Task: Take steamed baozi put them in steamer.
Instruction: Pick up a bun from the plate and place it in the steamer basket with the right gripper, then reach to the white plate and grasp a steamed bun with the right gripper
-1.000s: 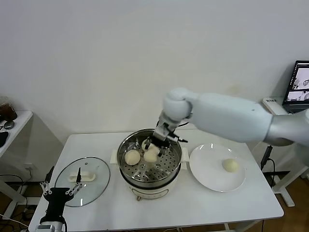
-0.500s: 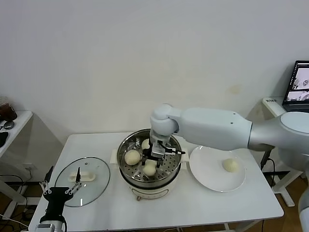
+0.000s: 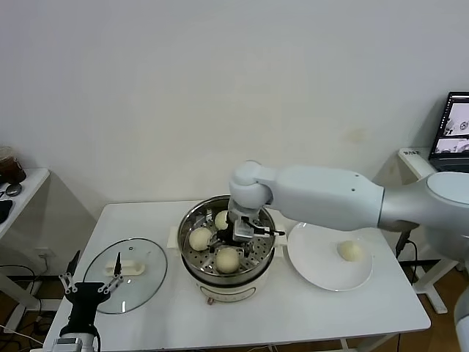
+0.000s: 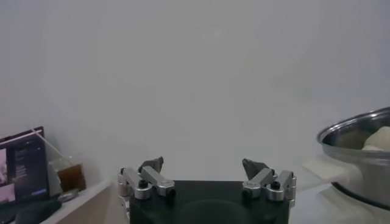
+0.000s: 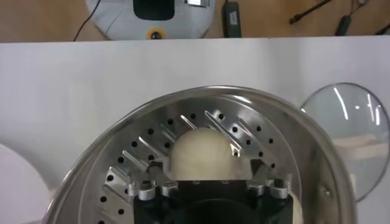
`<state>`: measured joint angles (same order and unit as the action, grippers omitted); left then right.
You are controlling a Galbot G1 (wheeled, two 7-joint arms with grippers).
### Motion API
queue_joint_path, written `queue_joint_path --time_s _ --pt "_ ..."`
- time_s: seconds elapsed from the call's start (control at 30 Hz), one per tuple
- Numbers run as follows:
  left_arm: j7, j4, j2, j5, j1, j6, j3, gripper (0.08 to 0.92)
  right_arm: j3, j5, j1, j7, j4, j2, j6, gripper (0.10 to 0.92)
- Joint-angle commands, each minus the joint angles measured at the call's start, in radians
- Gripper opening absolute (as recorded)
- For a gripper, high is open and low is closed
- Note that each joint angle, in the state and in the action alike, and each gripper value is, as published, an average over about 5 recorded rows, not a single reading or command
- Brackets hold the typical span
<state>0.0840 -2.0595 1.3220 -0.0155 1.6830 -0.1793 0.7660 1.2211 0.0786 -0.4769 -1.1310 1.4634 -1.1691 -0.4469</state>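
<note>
The steamer [image 3: 261, 258] stands mid-table and holds three baozi: one at the left [image 3: 200, 238], one at the back [image 3: 222, 219] and one at the front [image 3: 228, 259]. My right gripper [image 3: 234, 236] hangs inside the pot just behind the front baozi. In the right wrist view the gripper [image 5: 205, 171] is open, its fingers [image 5: 152, 175] wide on either side of that baozi [image 5: 204, 152], which rests on the perforated floor [image 5: 183, 119]. A fourth baozi [image 3: 350, 251] lies on the white plate [image 3: 315, 268]. My left gripper [image 3: 88, 287] is parked open off the table's front left corner.
A round glass lid [image 3: 135, 290] with a white handle lies on the table left of the steamer, also seen in the right wrist view [image 5: 359, 131]. The left wrist view shows its gripper [image 4: 203, 164] in free air, with the steamer's rim [image 4: 356, 125] to one side.
My right gripper carried a baozi from the middle of the pot to the front of the basket and set it down; it now stands slightly back from it with fingers apart.
</note>
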Motion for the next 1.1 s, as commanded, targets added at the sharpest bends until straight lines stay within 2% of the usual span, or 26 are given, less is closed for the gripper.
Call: queue_joint_path --time_s 0.03,0.2,0.37,0.5,0.67,0.83,1.1 --pt "-0.002 -0.003 -0.011 -0.003 -0.007 0.002 0.002 0.823 -0.093 -0.076 -0.094 -0.026 0.029 0.223 0.285 0.821" --pt "-0.004 0.001 -0.027 -0.005 -0.018 0.003 0.001 0.823 -0.145 -0.108 -0.088 -0.034 0.040 0.414 0.608 0.823" --pt "-0.005 0.011 -0.039 -0.003 -0.031 0.005 -0.015 0.823 -0.180 -0.070 -0.002 -0.073 0.039 0.601 0.717 0.823" --pt "-0.006 0.018 -0.043 0.001 -0.037 0.006 -0.027 0.823 -0.291 0.000 0.167 -0.090 0.008 0.701 0.701 0.823" --pt "-0.008 0.022 -0.046 0.006 -0.036 0.006 -0.030 0.823 -0.535 0.128 0.456 -0.090 -0.083 0.734 0.630 0.823" --pt "-0.009 0.021 -0.049 0.010 -0.028 0.006 -0.023 0.823 -0.696 0.216 0.627 -0.086 -0.186 0.711 0.550 0.823" --pt "-0.010 0.014 -0.040 0.021 -0.015 0.005 -0.022 0.823 -0.780 0.267 0.702 -0.073 -0.329 0.591 0.442 0.823"
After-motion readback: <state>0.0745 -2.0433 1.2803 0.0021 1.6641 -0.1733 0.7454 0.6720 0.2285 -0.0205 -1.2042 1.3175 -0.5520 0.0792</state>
